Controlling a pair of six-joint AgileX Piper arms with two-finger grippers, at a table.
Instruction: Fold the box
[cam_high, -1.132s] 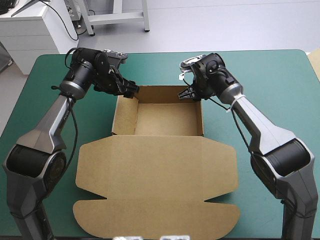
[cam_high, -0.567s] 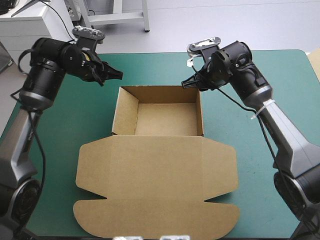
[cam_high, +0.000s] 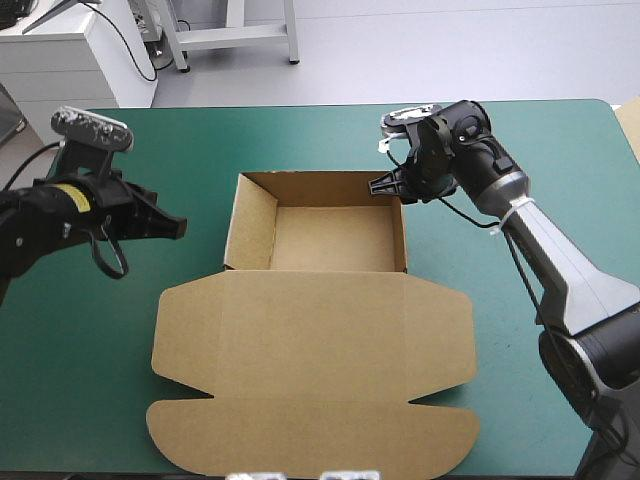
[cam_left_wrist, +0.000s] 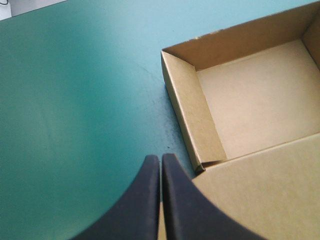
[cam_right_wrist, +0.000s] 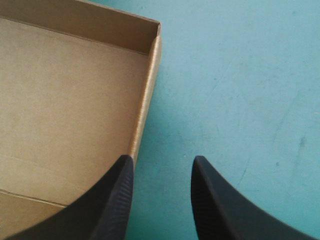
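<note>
Well, over at the left the left gripper (cam_high: 172, 227) hangs above bare teal-green cover (cam_high: 130, 330), its black fingers pressed together into one pointed arch, holding nothing. It points toward the box (cam_high: 300, 340), and a strip of cover lies between its tip and the left wall, so it stands clear of the board. There is plenty of free cover behind and beside it, out to the left edge.

The brown box sits mid-table as an open tray (cam_high: 335, 238) with all four walls up. Its lid (cam_high: 310, 370) lies flat toward the near edge, the rounded flap closest to that edge.

At the tray's far right corner the right gripper (cam_high: 386, 185) stands spread open and empty. One finger is over the rim of the right wall, the other over bare cover just outside it. Whether it touches the rim I cannot tell. Right of the box the cover runs open to the table's right edge.
</note>
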